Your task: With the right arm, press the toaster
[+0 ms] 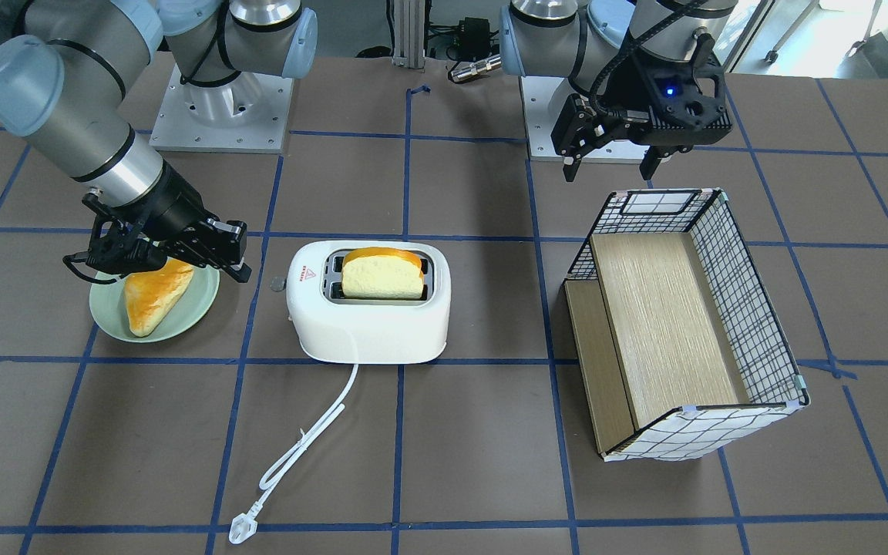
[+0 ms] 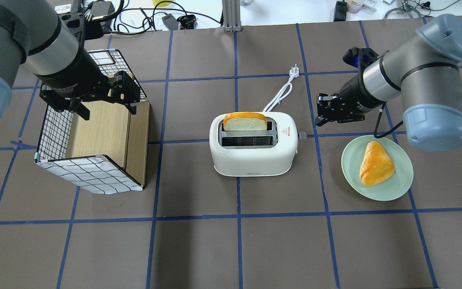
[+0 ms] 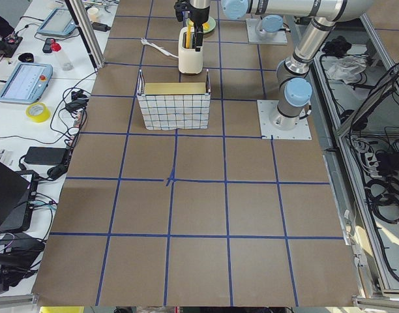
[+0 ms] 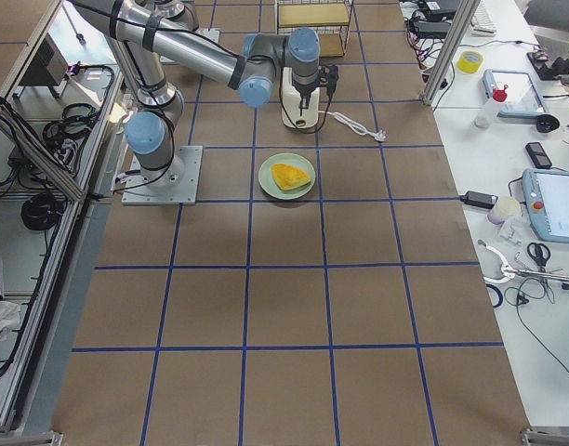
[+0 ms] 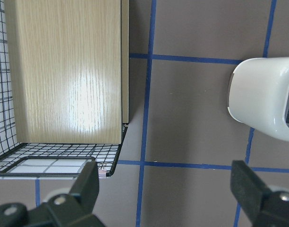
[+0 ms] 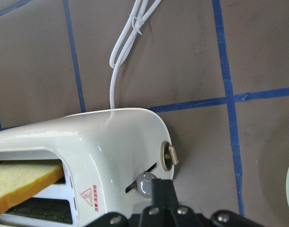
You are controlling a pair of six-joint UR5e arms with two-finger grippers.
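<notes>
The white toaster (image 2: 255,156) stands mid-table with a slice of bread (image 2: 245,121) upright in its far slot. It also shows in the front view (image 1: 371,324). Its small grey side lever (image 2: 302,135) sticks out on the end that faces the right arm. My right gripper (image 2: 320,114) is shut and empty. It hovers just beside and above that lever, apart from it. In the right wrist view the lever knob (image 6: 145,183) sits right in front of the closed fingertips (image 6: 161,191). My left gripper (image 2: 106,105) is open and empty above the wire basket.
A green plate (image 2: 351,168) with a pastry (image 2: 375,163) lies by the right arm. The wire basket (image 2: 50,132) with wooden panels lies on its side at the left. The toaster's white cord and plug (image 2: 281,90) trail away toward the far side.
</notes>
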